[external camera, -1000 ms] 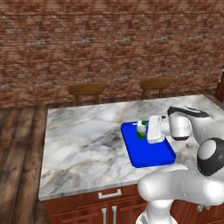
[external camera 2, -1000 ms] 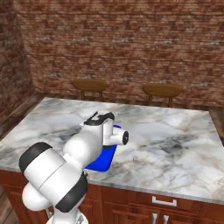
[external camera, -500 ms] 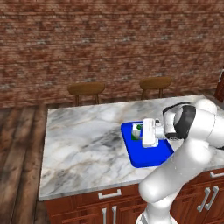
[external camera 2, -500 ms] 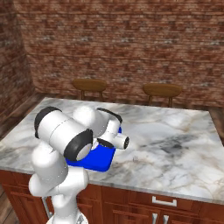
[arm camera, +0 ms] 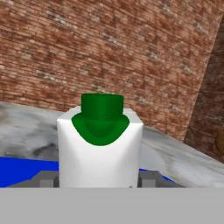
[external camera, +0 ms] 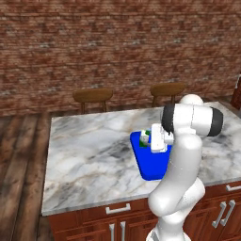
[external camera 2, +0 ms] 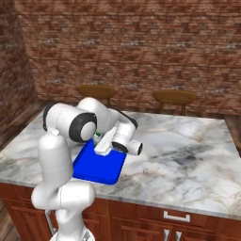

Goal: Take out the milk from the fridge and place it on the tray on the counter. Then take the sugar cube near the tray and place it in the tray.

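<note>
Over the tray (external camera: 153, 167) on the counter (external camera: 89, 160) I see my gripper (arm camera: 100, 179) closed on the milk (arm camera: 99, 146), a fingertip (arm camera: 47, 179) pressed to each side of the carton. From my hand camera the milk stands upright, green cap up, blue tray beneath it. Two wooden stools (external camera: 93, 96) stand behind the counter.

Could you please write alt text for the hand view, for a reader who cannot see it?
Close up, the milk, a white carton with a green cap, stands upright between the two dark fingertips of the gripper. Behind it lie the blue tray, the marble counter and a brick wall.
</note>
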Controlling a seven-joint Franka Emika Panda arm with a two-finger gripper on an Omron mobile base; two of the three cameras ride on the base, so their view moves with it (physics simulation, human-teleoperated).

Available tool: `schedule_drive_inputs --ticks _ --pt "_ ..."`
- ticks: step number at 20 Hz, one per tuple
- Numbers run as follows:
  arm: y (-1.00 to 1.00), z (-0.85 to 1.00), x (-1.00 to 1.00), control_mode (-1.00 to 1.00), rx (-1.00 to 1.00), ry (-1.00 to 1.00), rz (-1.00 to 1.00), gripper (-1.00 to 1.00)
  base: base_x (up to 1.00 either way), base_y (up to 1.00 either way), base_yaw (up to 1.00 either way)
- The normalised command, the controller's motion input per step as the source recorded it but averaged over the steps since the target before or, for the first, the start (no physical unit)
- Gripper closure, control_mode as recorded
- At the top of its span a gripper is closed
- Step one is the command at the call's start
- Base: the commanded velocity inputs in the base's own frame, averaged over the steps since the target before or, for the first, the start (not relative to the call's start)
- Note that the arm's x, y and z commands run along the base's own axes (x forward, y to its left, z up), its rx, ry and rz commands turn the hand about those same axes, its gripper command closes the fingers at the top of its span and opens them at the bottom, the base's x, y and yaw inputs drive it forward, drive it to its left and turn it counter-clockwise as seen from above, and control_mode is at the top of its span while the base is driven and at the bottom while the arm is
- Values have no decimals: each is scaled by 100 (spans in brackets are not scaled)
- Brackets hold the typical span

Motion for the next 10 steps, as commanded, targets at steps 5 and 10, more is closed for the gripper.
schedule_drive_inputs --ticks 5,10 --pt "0 -26 30 -100 0 -2 0 100 0 0 0" --pt "1 -28 14 -100 0 -5 0 100 0 0 0"
